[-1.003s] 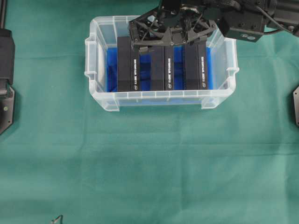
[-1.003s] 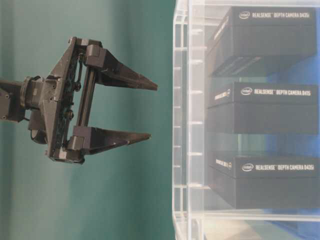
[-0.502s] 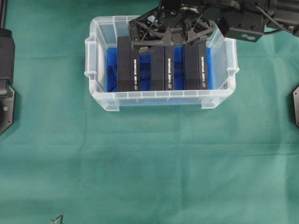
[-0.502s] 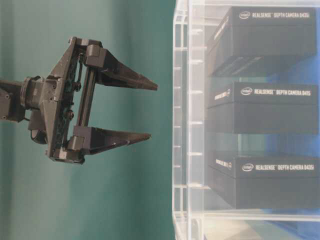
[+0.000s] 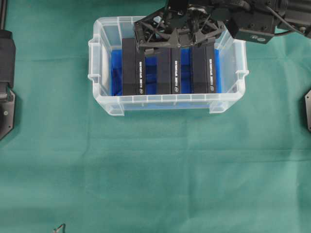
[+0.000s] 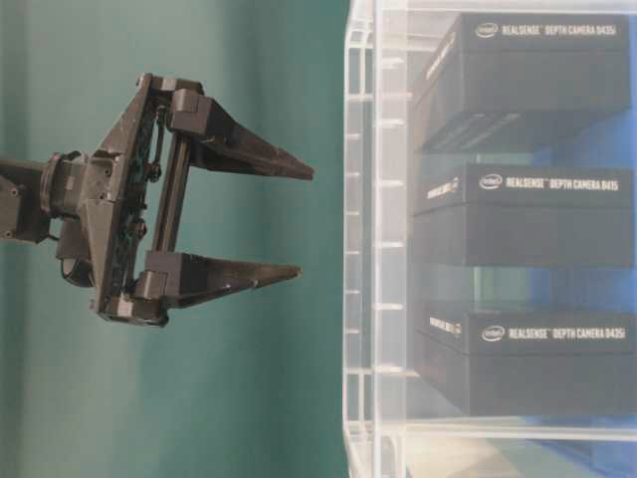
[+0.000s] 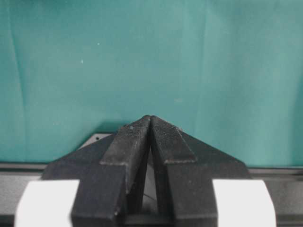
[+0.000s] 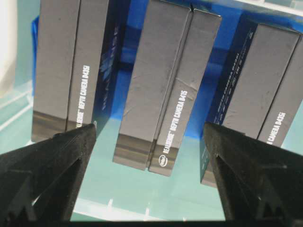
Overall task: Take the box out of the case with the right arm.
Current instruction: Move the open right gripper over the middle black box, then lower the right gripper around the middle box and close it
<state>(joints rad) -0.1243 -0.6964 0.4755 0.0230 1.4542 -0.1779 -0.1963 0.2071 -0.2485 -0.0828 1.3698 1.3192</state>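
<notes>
The clear case [image 5: 99, 73] with a blue floor holds three black boxes standing on edge. My right gripper [image 5: 177, 46] hangs open over the case's far rim, in line with the middle box [image 5: 168, 70]. From table level, the right gripper [image 6: 306, 220] stops short of the case wall [image 6: 358, 249], apart from the middle box [image 6: 528, 214]. In the right wrist view the right gripper [image 8: 147, 127] has its jaws spread wider than the middle box [image 8: 165, 85], touching nothing. My left gripper [image 7: 150, 117] is shut on nothing over bare cloth.
Green cloth [image 5: 155, 170] covers the table. The left box [image 5: 133, 68] and right box [image 5: 204, 68] flank the middle one with narrow blue gaps. A black mount [image 5: 307, 109] sits at the right edge, the left arm [image 5: 6, 73] at the left edge.
</notes>
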